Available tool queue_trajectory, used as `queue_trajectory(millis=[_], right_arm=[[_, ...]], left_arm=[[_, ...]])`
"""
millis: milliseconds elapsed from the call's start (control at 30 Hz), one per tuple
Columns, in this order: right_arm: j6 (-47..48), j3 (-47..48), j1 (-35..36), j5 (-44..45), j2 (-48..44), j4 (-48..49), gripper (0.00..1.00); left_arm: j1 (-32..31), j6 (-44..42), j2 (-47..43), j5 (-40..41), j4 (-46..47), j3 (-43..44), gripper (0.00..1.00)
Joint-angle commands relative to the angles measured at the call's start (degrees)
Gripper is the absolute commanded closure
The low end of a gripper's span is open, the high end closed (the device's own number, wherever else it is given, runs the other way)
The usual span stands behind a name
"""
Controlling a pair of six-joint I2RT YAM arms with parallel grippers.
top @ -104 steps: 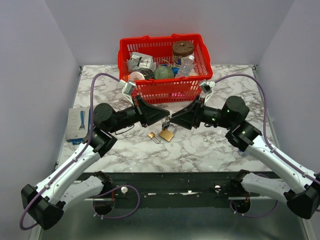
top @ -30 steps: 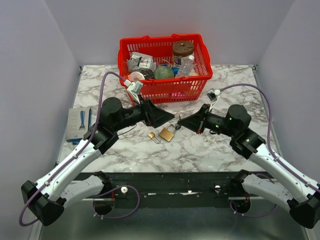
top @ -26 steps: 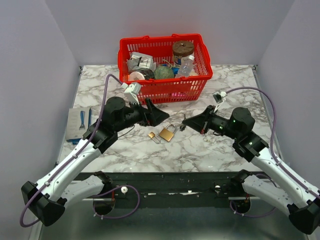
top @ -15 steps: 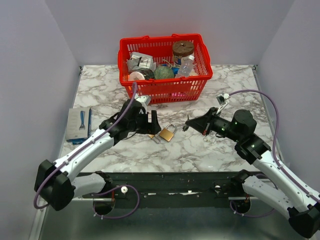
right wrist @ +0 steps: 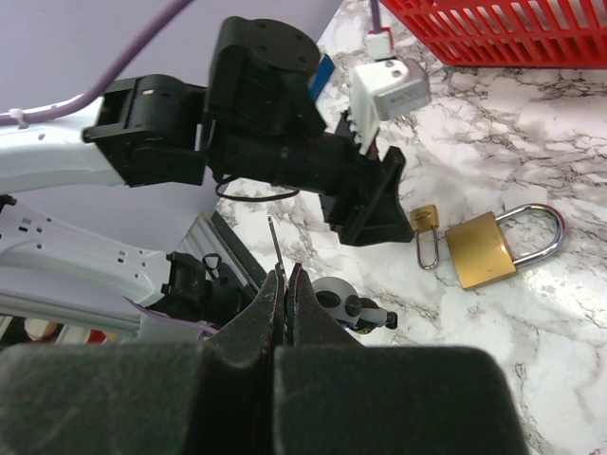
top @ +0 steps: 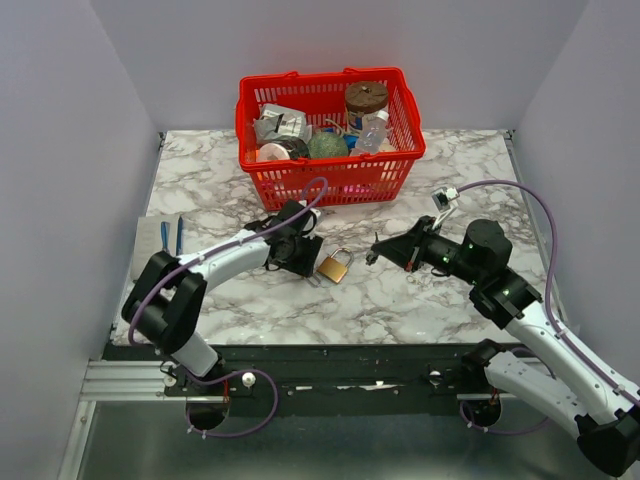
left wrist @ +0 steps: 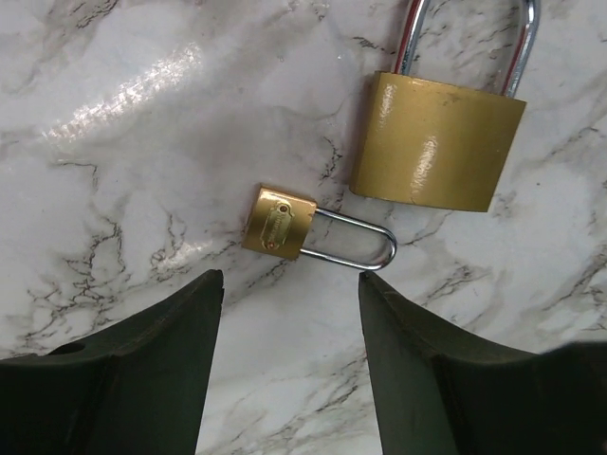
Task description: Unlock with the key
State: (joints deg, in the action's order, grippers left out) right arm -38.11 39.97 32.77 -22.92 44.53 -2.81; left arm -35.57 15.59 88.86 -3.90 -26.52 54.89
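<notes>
top external shows that the left tool point(top: 297, 252) has been swung down within the last second; its fingers point(left wrist: 142, 379), apart but narrowing, are aimed either side of the small padlock point(left wrist: 280, 221), so a steadying hold is judged likely. the right tool point(right wrist: 285, 284) has been drawn back, pressed together on the key point(right wrist: 274, 242). the tabletop point(top: 400, 290) is glossy grey-veined marble; the large padlock point(left wrist: 436, 142), a smooth brass block with a chrome shackle, lies flat just beside its smaller twin; the key is a thin metal blade.
</notes>
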Motion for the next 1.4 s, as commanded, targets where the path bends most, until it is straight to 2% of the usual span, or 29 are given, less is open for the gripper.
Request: queue_trajectory(millis=[0, 567, 700, 767, 867, 900, 967, 1167, 1300, 1367], right_arm=[[0.2, -0.4, -0.3, 1.4, -0.6, -0.6, 0.99], [0.7, 0.0, -0.3, 0.8, 1.1, -1.0, 0.99], [0.8, -0.1, -0.3, 0.7, 1.3, -1.0, 0.99], [0.9, 0.0, -0.3, 0.7, 1.3, -1.0, 0.99], [1.2, 0.2, -0.3, 0.9, 1.3, -1.1, 0.99], [1.5, 0.2, -0.3, 0.9, 1.2, -1.1, 0.99], [1.6, 0.2, -0.3, 1.2, 1.1, -1.5, 0.99], [2.1, -0.2, -0.3, 1.6, 1.1, -1.7, 0.99], [2.5, -0.2, -0.3, 1.5, 1.6, -1.8, 0.99], [2.7, -0.2, -0.3, 1.4, 2.0, -1.8, 0.99]], left_arm=[[0.3, -5.0, 4.9, 1.1, -1.3, 2.9, 0.34], [0.2, -7.1, 10.8, 1.7, 1.2, 4.6, 0.38], [0.2, -6.7, 11.5, 1.7, 1.7, 4.3, 0.52], [0.3, -6.0, 11.6, 2.6, 1.6, 4.3, 0.56], [0.4, -1.8, 10.8, 7.6, 0.3, 2.9, 0.65], [0.5, -0.4, 10.4, 9.5, -0.8, 2.4, 0.74], [1.6, 5.4, 8.4, 12.9, -1.8, 0.0, 0.79], [5.2, 20.7, 0.3, 11.4, 0.2, -10.9, 0.80], [7.4, 27.0, -3.8, 12.2, 1.5, -14.8, 0.79], [8.0, 28.5, -5.7, 12.2, 1.7, -15.7, 0.74]])
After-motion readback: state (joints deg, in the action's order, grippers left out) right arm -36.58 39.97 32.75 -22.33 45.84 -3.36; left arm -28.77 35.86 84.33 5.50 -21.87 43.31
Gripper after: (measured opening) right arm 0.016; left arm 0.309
